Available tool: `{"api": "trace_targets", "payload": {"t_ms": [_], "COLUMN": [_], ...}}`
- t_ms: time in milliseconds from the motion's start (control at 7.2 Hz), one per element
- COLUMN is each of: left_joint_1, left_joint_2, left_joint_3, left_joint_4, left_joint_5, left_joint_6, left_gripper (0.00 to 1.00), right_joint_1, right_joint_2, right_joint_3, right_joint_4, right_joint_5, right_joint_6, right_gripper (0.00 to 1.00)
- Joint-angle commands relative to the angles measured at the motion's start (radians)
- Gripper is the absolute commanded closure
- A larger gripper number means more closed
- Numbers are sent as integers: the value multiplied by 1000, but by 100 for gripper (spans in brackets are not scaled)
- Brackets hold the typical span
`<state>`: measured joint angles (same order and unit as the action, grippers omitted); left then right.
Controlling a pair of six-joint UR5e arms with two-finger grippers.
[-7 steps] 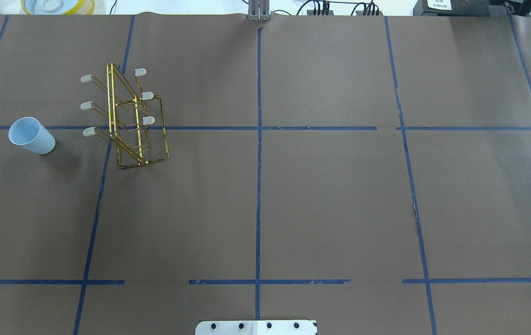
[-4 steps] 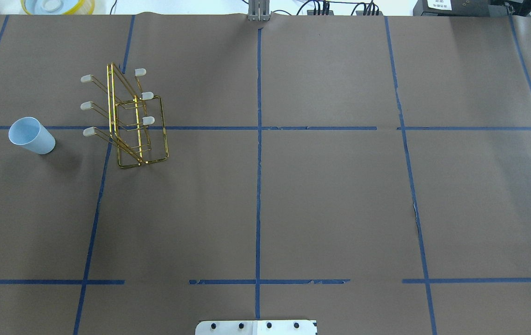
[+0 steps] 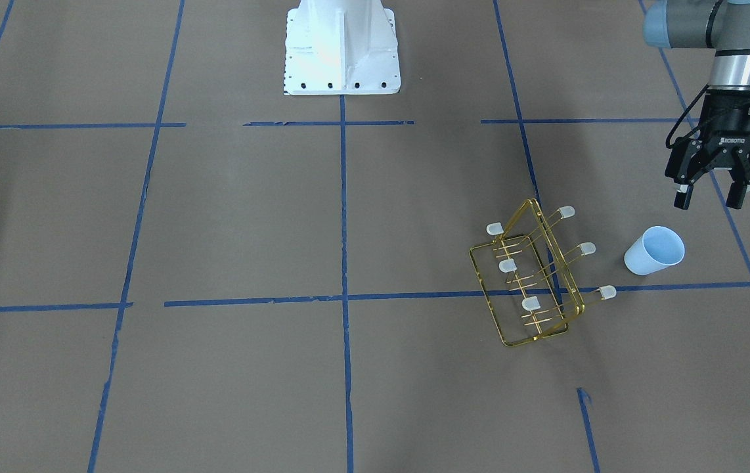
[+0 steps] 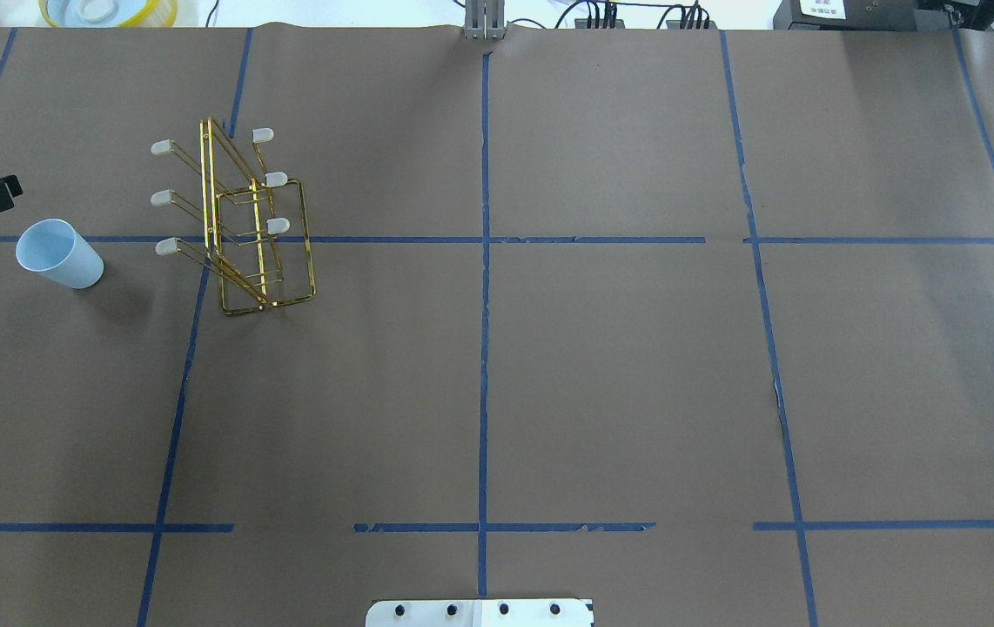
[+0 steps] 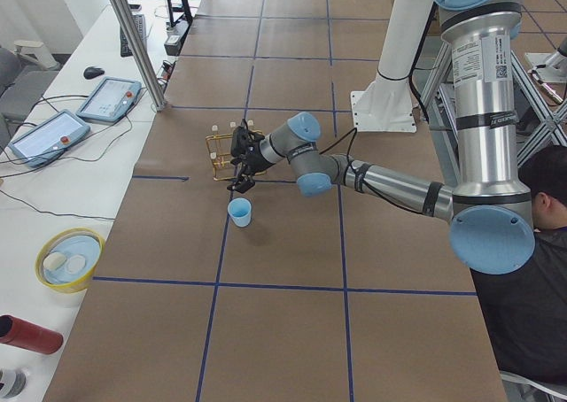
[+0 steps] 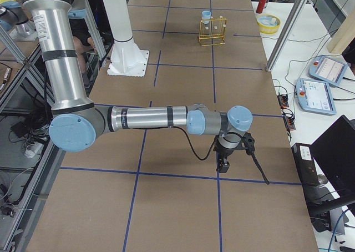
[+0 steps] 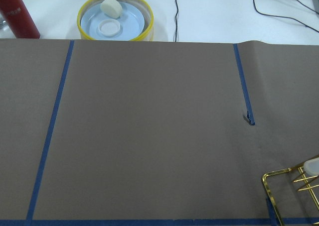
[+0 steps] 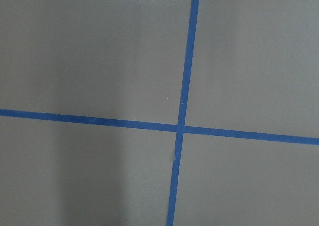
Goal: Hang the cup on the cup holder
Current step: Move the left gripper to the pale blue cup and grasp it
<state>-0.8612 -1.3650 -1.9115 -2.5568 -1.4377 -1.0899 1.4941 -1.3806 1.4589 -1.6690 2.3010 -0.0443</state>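
Note:
The cup [image 3: 655, 251] is pale blue and stands upright, rim up, on the brown paper; it also shows in the overhead view [image 4: 59, 254] and the left side view [image 5: 239, 212]. The gold wire cup holder [image 3: 532, 276] stands just beside it toward the table's middle, its prongs bare [image 4: 245, 226]; its corner shows in the left wrist view [image 7: 294, 186]. My left gripper [image 3: 707, 199] is open and empty, hanging above the table beside the cup, on the robot's side of it. My right gripper [image 6: 222, 163] shows only in the right side view, far from both; it is open and empty.
A yellow-rimmed dish [image 7: 114, 17] and a red cylinder [image 7: 20, 14] lie past the paper's far edge. The white robot base [image 3: 342, 46] stands at the table's near middle. A person [image 5: 532, 269] sits by the left arm's base. Blue tape lines grid the paper.
A part of my left arm has come into the overhead view at its left edge and moved down toward the cup. The cup and holder have not moved.

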Motion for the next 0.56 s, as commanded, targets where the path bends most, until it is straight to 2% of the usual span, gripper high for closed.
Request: {"api": "trace_targets", "payload": {"t_ms": [0, 278, 417], "left_joint_1": [158, 258, 274], "left_joint_2": [59, 58, 51], "left_joint_3": [12, 115, 143], "left_joint_4": [-78, -131, -131], "left_joint_5": [229, 446, 491], "left_joint_6": [-132, -182, -180], "left_gripper": [0, 0, 0], "right_joint_1": [0, 0, 0], "right_joint_2": [0, 0, 0], "right_joint_3": [0, 0, 0], "right_joint_4": [0, 0, 0], "right_joint_5": [0, 0, 0], "right_joint_6": [0, 1, 0], "right_gripper": [0, 0, 0]}}
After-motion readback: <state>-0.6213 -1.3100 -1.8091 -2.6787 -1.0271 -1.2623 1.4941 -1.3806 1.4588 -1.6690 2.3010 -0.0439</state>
